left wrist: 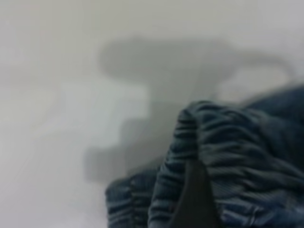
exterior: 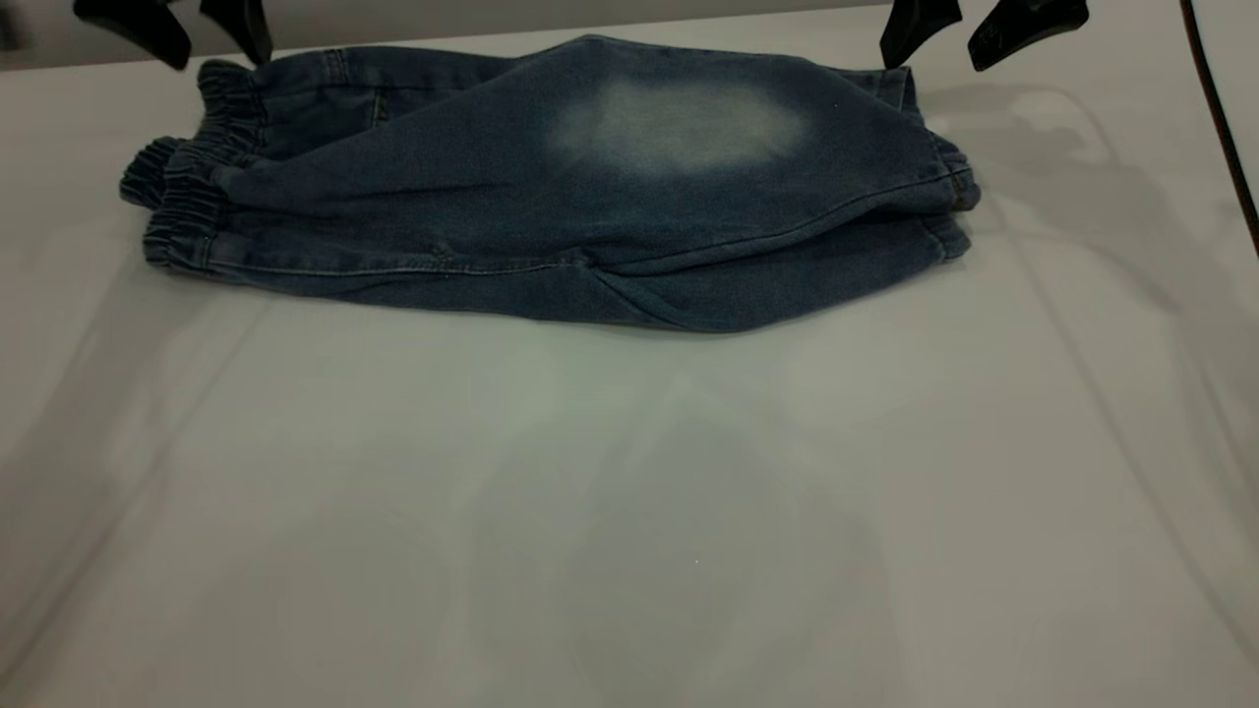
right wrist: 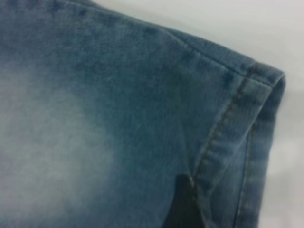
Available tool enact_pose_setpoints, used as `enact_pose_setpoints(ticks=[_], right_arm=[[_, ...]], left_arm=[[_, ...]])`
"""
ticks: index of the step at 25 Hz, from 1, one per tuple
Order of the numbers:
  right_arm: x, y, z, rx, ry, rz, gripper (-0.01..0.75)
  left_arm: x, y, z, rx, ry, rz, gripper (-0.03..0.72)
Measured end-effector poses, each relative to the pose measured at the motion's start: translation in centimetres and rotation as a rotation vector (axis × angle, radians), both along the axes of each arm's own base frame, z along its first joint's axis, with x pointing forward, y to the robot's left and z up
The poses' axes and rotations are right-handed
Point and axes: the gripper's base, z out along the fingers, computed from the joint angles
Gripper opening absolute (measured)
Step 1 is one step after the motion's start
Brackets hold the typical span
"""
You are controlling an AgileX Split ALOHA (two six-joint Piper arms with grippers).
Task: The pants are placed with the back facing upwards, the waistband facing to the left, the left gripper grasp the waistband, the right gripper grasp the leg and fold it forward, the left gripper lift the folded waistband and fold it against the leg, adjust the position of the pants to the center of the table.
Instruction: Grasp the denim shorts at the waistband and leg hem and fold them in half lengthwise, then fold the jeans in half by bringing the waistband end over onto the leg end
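The blue denim pants [exterior: 551, 206] lie folded lengthwise at the back of the white table [exterior: 629, 492]. The ruched waistband [exterior: 187, 202] is at the left, and the leg [exterior: 679, 128] with the pale oval patch lies on top. My left gripper [exterior: 222, 62] hovers open over the waistband's far corner. One of its black fingers [left wrist: 192, 199] hovers above the gathered waistband [left wrist: 237, 142]. My right gripper [exterior: 930, 65] hangs open above the far hem corner at the right. A single black finger [right wrist: 183, 206] rests by the leg's stitched hem [right wrist: 247, 118].
A dark cable [exterior: 1220, 118] runs down the right edge of the exterior view. The table's far edge [exterior: 443, 37] lies just behind the pants. Bare tabletop stretches wide in front of them.
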Motion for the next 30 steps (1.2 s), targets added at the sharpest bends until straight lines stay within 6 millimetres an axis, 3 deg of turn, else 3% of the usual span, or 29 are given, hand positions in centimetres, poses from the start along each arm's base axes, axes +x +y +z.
enact_pose_setpoints(ticks=[4, 8, 14, 19, 21, 27, 30], right_arm=[[-0.5, 0.6, 1.2, 0.008, 0.025, 0.037, 0.498], [-1.2, 1.8, 1.6, 0.017, 0.061, 0.080, 0.498], [-2.0, 4.1, 1.6, 0.040, 0.094, 0.132, 0.498], [-2.2, 4.3, 1.6, 0.046, 0.109, 0.145, 0.498], [-2.2, 4.3, 1.6, 0.047, 0.110, 0.147, 0.498], [-2.2, 4.4, 1.6, 0.058, 0.110, 0.145, 0.498], [-2.3, 4.4, 1.6, 0.058, 0.117, 0.148, 0.498]], left_arm=[[0.5, 0.0, 2.2, -0.002, 0.018, 0.008, 0.538], [-0.3, 0.6, 3.6, 0.061, 0.147, -0.001, 0.542], [-1.8, 5.6, 3.5, 0.168, 0.319, 0.130, 0.542], [-2.4, 9.2, 3.2, 0.079, 0.344, 0.129, 0.542], [-2.4, 9.4, 2.6, 0.004, 0.330, 0.095, 0.542], [-1.2, 7.4, 0.7, -0.239, 0.242, -0.014, 0.542], [-1.0, 6.8, -1.0, -0.316, 0.262, -0.020, 0.542]])
